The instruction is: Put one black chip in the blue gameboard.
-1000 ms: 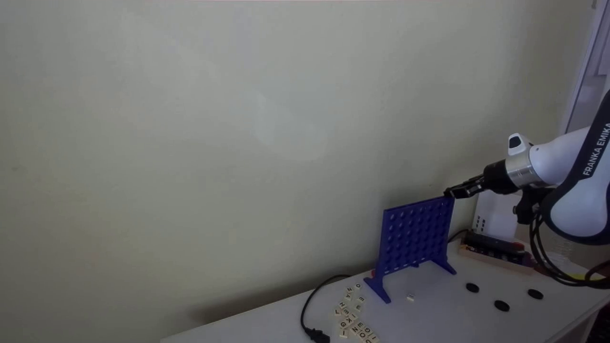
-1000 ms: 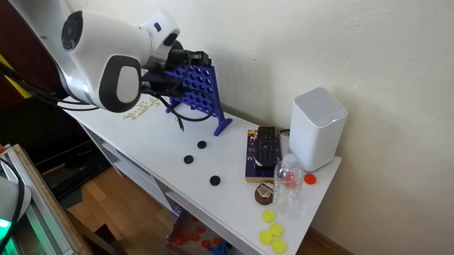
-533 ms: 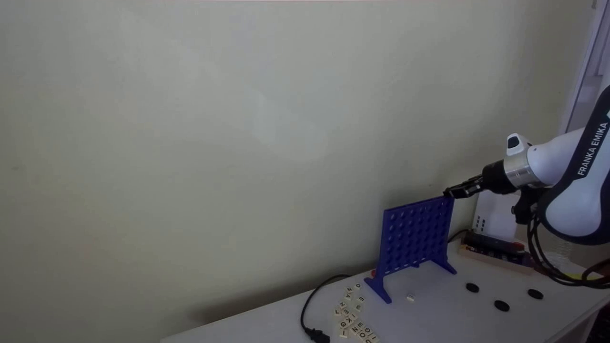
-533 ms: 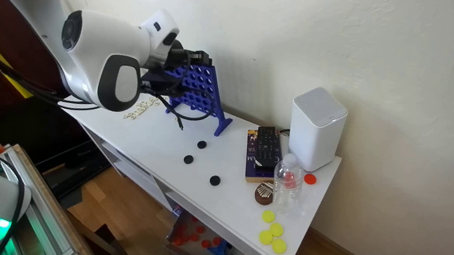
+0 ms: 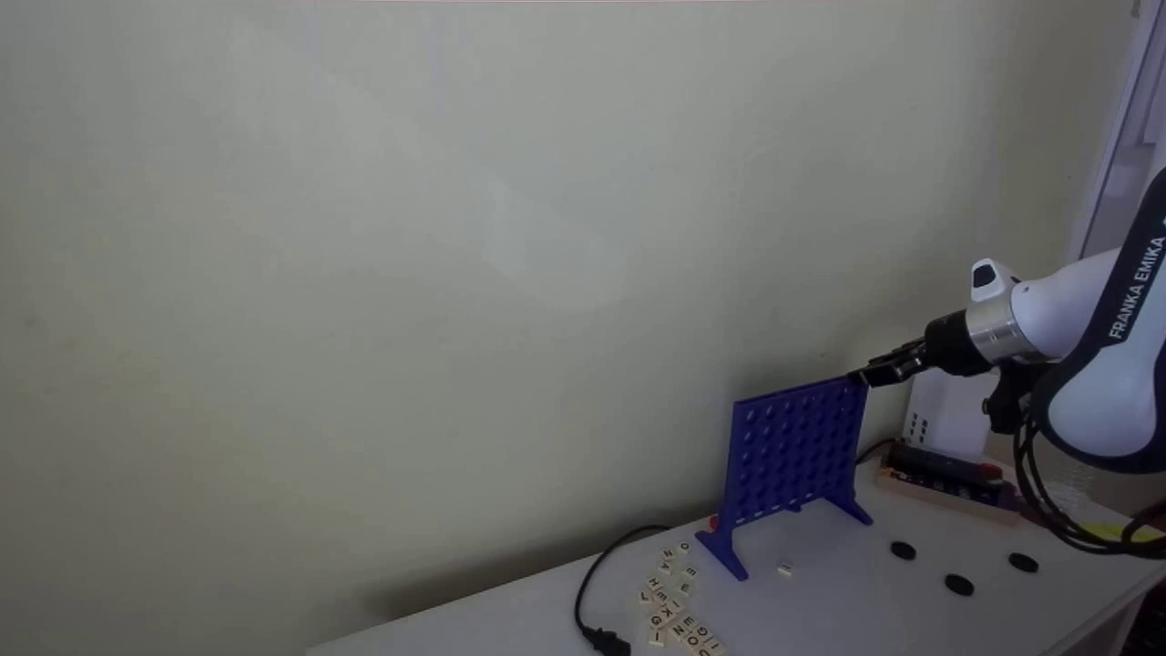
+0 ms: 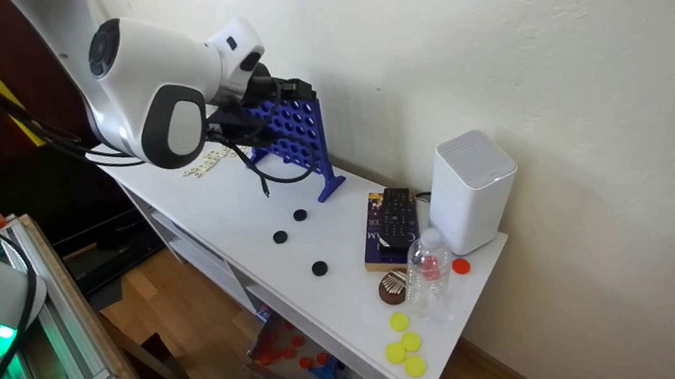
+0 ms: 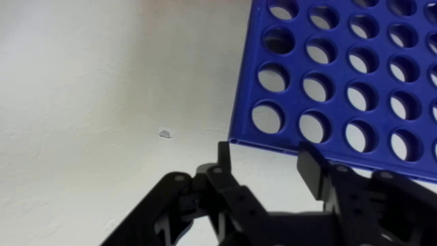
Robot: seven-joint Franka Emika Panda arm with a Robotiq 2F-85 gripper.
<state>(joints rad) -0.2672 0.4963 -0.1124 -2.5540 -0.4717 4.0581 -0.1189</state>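
The gripper (image 7: 264,152) is right up at one top corner of the blue four-in-a-row gameboard (image 7: 341,90), its fingers (image 7: 312,174) parted with a good gap between them; through that gap the wrist view shows the board's top edge and the pale wall (image 7: 102,85). One fingertip stands just outside the board's end, the other overlaps its top edge, and I can't tell whether either touches the plastic. So the board sits below the gripper, upright on its feet. In the end column nearest the gripper, the third hole down looks dark all across; I can't make out whether a chip fills it. Three black chips (image 6: 300,214) (image 6: 280,237) (image 6: 320,268) lie flat on the white bench (image 6: 238,207), well below the gripper and apart from one another. Past the gripper's end of the board there's a book (image 6: 373,236) with a black remote (image 6: 396,214) on top, near a tall white box (image 6: 473,206). Farther from the gripper are a clear bottle (image 6: 427,281), a red chip (image 6: 461,265) and four yellow chips (image 6: 399,321) (image 6: 411,340) (image 6: 395,352) (image 6: 415,366). Over by the board's other end, well away from the gripper, are scattered letter tiles (image 5: 667,612) and a black power cord (image 5: 607,641).
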